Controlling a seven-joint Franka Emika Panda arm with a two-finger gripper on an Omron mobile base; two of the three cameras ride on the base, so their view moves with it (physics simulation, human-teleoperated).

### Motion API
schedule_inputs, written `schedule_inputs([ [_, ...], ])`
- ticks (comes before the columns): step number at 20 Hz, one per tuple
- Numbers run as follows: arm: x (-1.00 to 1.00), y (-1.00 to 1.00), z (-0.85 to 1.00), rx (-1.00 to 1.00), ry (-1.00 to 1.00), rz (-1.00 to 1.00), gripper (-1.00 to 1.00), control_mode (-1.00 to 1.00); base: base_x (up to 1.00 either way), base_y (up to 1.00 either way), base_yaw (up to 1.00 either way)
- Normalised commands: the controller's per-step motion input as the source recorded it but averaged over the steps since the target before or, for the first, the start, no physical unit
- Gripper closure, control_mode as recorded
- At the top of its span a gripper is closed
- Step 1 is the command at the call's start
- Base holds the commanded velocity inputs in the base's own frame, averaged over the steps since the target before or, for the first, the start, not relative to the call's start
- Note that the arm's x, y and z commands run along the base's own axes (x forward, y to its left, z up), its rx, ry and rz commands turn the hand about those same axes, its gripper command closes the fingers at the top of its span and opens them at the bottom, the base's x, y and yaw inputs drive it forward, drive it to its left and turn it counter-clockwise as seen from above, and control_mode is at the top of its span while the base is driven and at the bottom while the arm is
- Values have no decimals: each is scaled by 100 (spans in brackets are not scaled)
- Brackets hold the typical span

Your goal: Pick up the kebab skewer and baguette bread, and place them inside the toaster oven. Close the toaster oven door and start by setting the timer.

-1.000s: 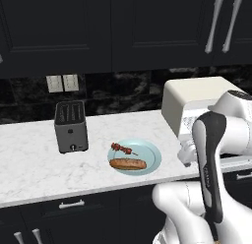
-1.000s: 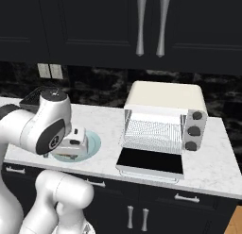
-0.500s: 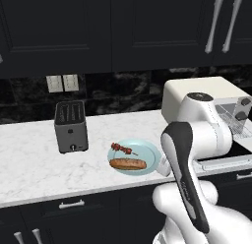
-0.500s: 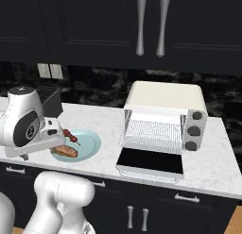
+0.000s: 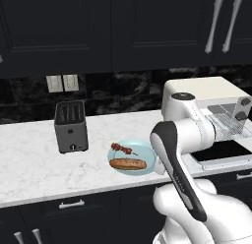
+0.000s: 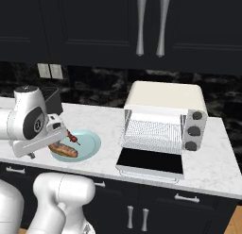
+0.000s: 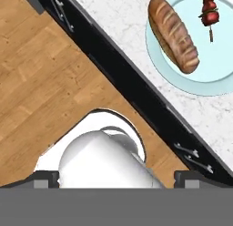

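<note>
Kebab skewer (image 5: 123, 149) and baguette bread (image 5: 128, 164) lie side by side on pale blue plate (image 5: 146, 169) – skewer toward wall, bread toward counter edge, not touching. Hand view: bread (image 7: 173, 34) and skewer (image 7: 208, 12) at top right, wooden floor (image 7: 41, 74) below. Plate sits on white marble counter (image 5: 29, 164) between dark slot toaster (image 5: 70, 126) and toaster oven (image 6: 163, 120). Toaster oven door (image 6: 150, 163) folded down flat, wire rack (image 6: 153, 130) exposed, 3 knobs on right side. Gripper state – open; nothing between fingertips.

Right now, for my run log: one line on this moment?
kebab skewer, baguette bread: on plate | toaster oven door: open | nothing grasped
</note>
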Motion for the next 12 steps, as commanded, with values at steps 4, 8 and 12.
schedule_inputs([
  [4,56,3,-45,0,0,6,-100,-100,0,0,0],
  [8,52,1,-37,0,0,0,-100,-100,0,0,0],
  [12,39,0,-31,0,0,0,-100,-100,0,0,0],
])
